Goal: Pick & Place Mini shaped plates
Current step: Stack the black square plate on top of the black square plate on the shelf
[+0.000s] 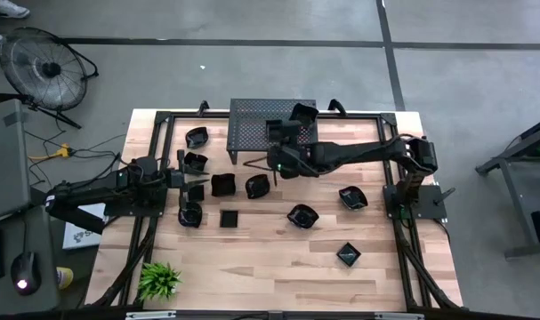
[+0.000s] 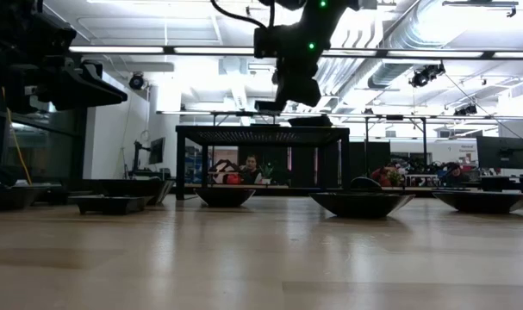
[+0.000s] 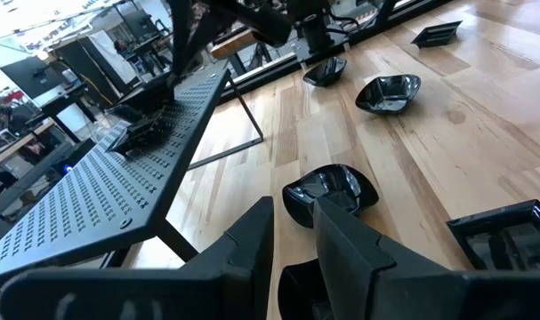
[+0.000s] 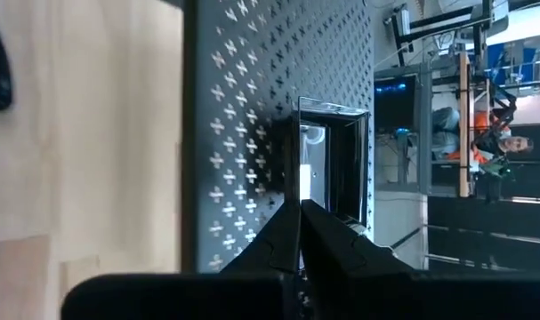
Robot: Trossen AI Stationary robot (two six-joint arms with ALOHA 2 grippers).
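Above the perforated stand (image 1: pixel 271 123), the right gripper (image 4: pixel 300 206) is pinching a square plate's (image 4: pixel 334 164) rim with closed fingers. Left gripper (image 1: pixel 191 184) is hovering narrowly parted over the table's (image 1: pixel 278 258) plates (image 1: pixel 223 185)

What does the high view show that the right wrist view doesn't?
Only the high view shows the left hand among the plates, the small green plant, the floor fan and the scattered mini plates on the table. Unlike the high view, the right wrist view shows a person's face beyond the table. Both show the perforated stand and the shut right hand holding a square plate above it.
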